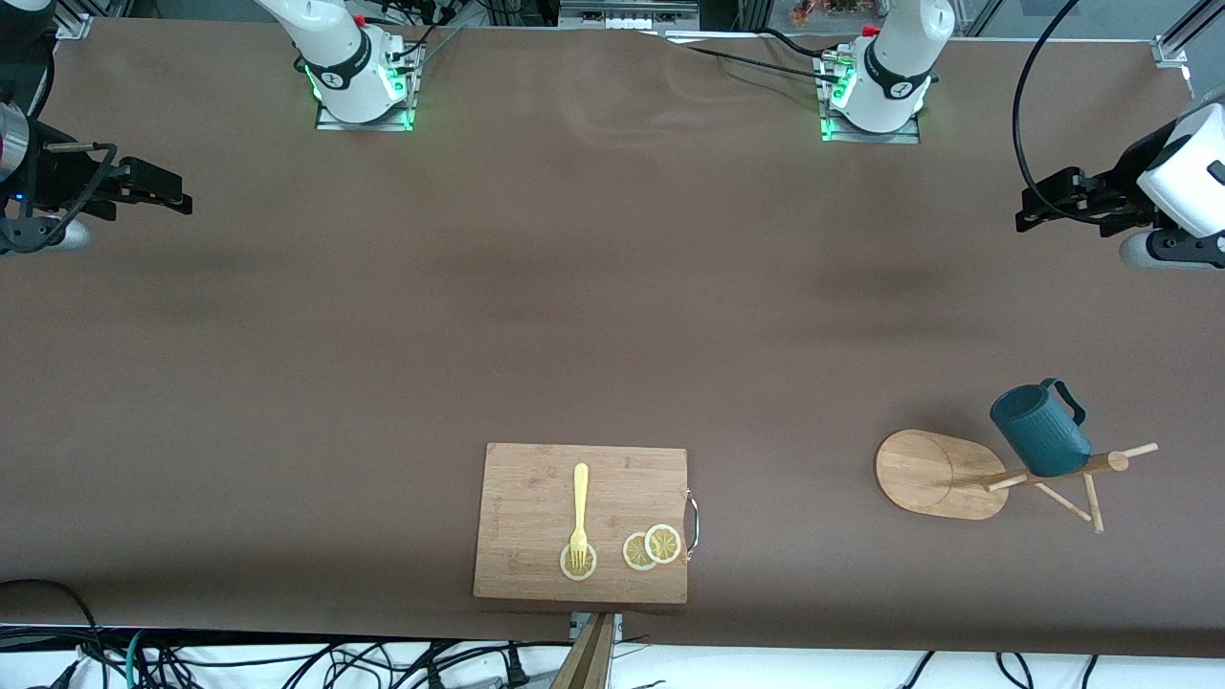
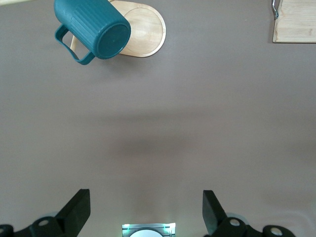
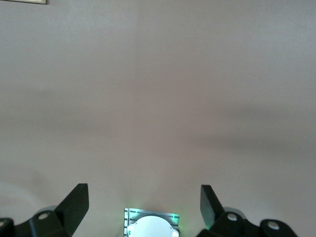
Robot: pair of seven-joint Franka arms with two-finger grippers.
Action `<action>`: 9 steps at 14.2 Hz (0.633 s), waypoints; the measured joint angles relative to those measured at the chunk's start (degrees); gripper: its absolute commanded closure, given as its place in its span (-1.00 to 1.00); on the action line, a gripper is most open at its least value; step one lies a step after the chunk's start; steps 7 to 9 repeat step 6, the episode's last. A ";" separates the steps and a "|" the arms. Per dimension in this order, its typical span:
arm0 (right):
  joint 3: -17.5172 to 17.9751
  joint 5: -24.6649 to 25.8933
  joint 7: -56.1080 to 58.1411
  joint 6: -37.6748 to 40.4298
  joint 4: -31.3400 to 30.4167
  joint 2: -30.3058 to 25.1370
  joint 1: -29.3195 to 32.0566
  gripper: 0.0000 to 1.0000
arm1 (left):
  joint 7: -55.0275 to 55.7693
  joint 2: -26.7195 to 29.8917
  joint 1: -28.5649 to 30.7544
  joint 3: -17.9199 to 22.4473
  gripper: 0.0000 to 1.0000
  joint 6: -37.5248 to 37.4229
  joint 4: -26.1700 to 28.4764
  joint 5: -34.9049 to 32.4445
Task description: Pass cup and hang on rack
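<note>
The cup (image 1: 1039,431) hangs on the rack (image 1: 943,474) at the left arm's end of the surface, its handle (image 2: 70,45) sticking out free, so by the look of it the hanging is done. The left gripper (image 1: 1057,203) hovers high over bare surface, fingers spread and empty; the right gripper (image 1: 153,187) waits likewise released at its own end. What's left calls for staying clear: any return pass should keep well above those thin pegs (image 1: 1139,450), since a nudge could tip the cup off. The cutting board (image 1: 581,522) needs no attention.
</note>
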State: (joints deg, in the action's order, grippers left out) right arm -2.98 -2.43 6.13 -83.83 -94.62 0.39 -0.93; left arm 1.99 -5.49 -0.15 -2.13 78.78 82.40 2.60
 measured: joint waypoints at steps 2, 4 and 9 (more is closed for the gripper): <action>0.00 0.00 0.00 0.00 0.00 0.00 0.00 -1.00 | 0.01 -0.02 0.00 -0.01 -1.00 0.03 0.00 0.00; 0.00 0.00 0.00 0.00 0.00 0.00 0.00 -1.00 | 0.01 -0.09 0.00 -0.01 -1.00 0.03 -0.01 0.00; 0.00 0.00 0.00 0.00 0.00 0.00 0.00 -1.00 | 0.02 -0.27 0.00 -0.01 -1.00 0.13 -0.11 0.00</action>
